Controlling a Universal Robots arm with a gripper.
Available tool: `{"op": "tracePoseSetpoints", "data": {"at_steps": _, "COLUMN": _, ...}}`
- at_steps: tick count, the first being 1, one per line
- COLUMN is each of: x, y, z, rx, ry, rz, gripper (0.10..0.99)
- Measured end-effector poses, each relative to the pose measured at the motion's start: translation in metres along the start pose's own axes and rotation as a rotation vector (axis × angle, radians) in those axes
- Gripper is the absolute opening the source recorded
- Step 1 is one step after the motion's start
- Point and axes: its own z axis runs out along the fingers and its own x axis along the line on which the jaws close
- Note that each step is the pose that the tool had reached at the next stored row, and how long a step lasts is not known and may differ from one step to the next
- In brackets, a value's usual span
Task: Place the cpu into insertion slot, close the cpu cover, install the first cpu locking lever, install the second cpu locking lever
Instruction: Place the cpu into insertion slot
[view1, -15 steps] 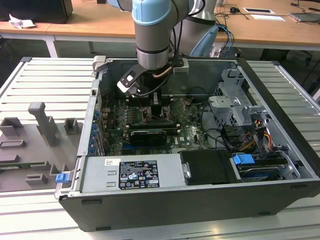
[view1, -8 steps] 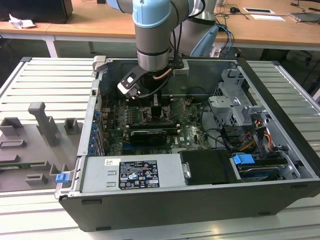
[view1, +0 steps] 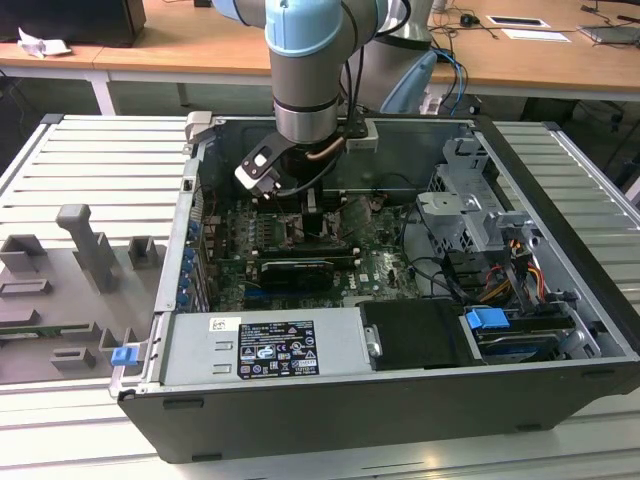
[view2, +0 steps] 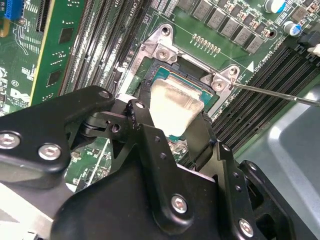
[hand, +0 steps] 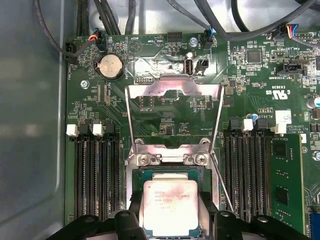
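The cpu, a square chip with a pale silver face, sits over the insertion slot, whose metal rim shows beyond it. My gripper has a black finger against each side of the chip and is shut on it. The cpu cover, a silvery frame plate, is swung open and stands back from the socket. A thin wire locking lever runs free beside the socket. In the exterior view the arm reaches down into the open computer case, with the gripper low over the green board.
Long black memory slots flank the socket on both sides. A green card stands by the far bank. Cables and a coin battery lie beyond the cover. The case holds a drive cage and power supply.
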Motion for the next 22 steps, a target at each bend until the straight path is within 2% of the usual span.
{"op": "tracePoseSetpoints", "data": {"at_steps": 8, "x": -0.0006, "y": 0.0000, "z": 0.0000, "rx": 0.000, "ry": -0.0023, "rz": 0.000, "gripper": 0.537}}
{"op": "tracePoseSetpoints", "data": {"at_steps": 9, "x": -0.0006, "y": 0.0000, "z": 0.0000, "rx": 0.000, "ry": -0.0023, "rz": 0.000, "gripper": 0.596}}
{"op": "tracePoseSetpoints", "data": {"at_steps": 10, "x": -0.0005, "y": 0.0000, "z": 0.0000, "rx": 0.000, "ry": -0.0021, "rz": 0.000, "gripper": 0.596}}
{"op": "tracePoseSetpoints", "data": {"at_steps": 12, "x": -0.0005, "y": 0.0001, "z": -0.0010, "rx": 0.000, "ry": -0.0024, "rz": 0.000, "gripper": 0.596}}
{"op": "tracePoseSetpoints", "data": {"at_steps": 14, "x": -0.0004, "y": 0.0005, "z": -0.0060, "rx": 0.000, "ry": -0.0022, "rz": 0.000, "gripper": 0.596}}
{"op": "tracePoseSetpoints", "data": {"at_steps": 16, "x": -0.0003, "y": 0.0007, "z": -0.0077, "rx": 0.000, "ry": -0.0021, "rz": 0.000, "gripper": 0.584}}
{"op": "tracePoseSetpoints", "data": {"at_steps": 18, "x": -0.0003, "y": 0.0008, "z": -0.0091, "rx": 0.000, "ry": -0.0023, "rz": 0.000, "gripper": 0.333}}
{"op": "tracePoseSetpoints", "data": {"at_steps": 20, "x": -0.0003, "y": 0.0011, "z": -0.0100, "rx": 0.001, "ry": -0.0023, "rz": 0.000, "gripper": 0.333}}
{"op": "tracePoseSetpoints", "data": {"at_steps": 21, "x": -0.0003, "y": 0.0013, "z": -0.0108, "rx": 0.002, "ry": -0.0023, "rz": 0.000, "gripper": 0.212}}
{"op": "tracePoseSetpoints", "data": {"at_steps": 22, "x": -0.0003, "y": 0.0015, "z": -0.0117, "rx": 0.003, "ry": -0.0024, "rz": 0.000, "gripper": 0.149}}
